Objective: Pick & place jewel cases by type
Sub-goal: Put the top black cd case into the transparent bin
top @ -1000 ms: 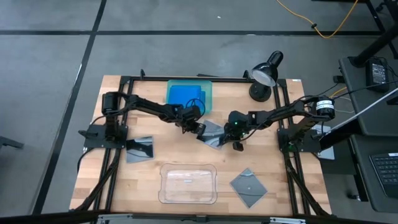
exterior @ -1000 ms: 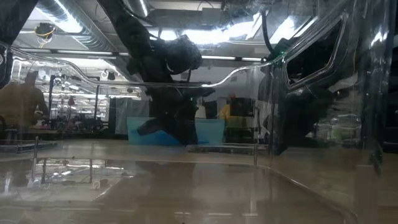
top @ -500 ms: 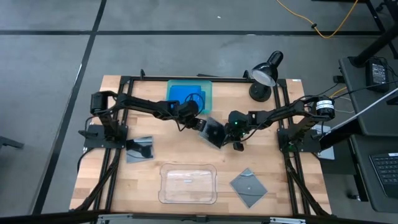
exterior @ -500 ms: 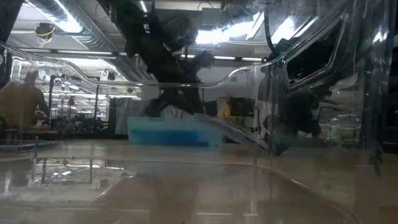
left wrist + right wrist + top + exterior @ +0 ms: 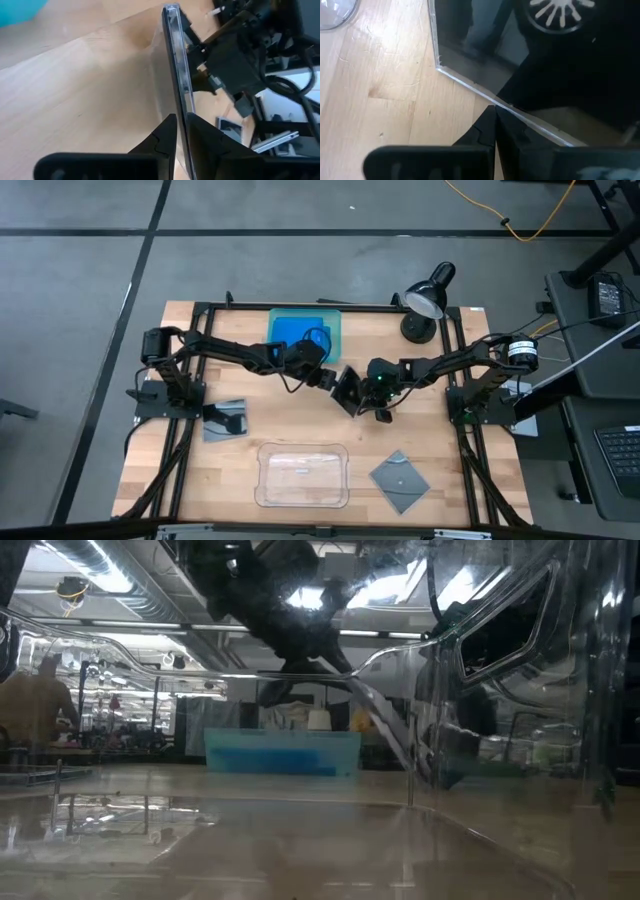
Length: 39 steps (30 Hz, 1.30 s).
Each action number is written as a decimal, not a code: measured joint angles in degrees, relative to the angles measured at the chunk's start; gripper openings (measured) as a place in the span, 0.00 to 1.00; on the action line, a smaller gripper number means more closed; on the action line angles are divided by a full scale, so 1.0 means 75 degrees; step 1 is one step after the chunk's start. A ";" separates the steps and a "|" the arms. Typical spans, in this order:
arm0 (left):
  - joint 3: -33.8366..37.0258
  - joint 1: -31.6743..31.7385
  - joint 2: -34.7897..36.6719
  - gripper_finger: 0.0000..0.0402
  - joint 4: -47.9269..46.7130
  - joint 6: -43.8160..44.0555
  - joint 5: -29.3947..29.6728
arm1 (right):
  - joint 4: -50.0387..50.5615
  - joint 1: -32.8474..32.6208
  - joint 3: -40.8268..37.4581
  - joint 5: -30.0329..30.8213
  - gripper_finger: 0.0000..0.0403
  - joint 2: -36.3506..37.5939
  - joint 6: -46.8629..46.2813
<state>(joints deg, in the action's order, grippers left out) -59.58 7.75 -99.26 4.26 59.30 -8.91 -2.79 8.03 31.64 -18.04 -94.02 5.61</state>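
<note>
Jewel cases are spread over my bench [image 5: 160,465]. Going from the left, 1 dark grey square [image 5: 227,418] lies flat near the left arm's base. Further back sits the teal tray [image 5: 333,332] with blue cases [image 5: 298,333] inside it. At the front edge the clear tray [image 5: 302,475] rests near the middle.

At the centre, my left claw [image 5: 332,379] pinches a dark grey case [image 5: 348,390] along 1 edge and holds it raised off the wood, tilted steeply; in the low view it slants downward [image 5: 385,730] from the claw. From the left wrist camera I see the case nearly edge-on [image 5: 176,70], clamped between both fingers [image 5: 162,135].

My right claw [image 5: 378,408] meets the same case from the other side. In the right wrist view the case's edge [image 5: 470,85] passes behind the fingers [image 5: 482,131], which are shut on each other.

A desk lamp [image 5: 427,295] stands at the back right. 1 more dark grey square [image 5: 399,480] lies flat at the front right, well apart from both claws.
</note>
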 joint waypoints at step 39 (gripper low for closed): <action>0.0039 -0.0036 -0.0478 0.48 0.0763 0.0361 -0.0302 | -0.0038 0.0003 -0.0003 -0.0006 0.02 -0.0006 0.0085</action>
<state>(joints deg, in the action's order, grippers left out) -59.29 7.49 -102.84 9.98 62.01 -11.18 -3.07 8.05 31.62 -18.09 -94.06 6.24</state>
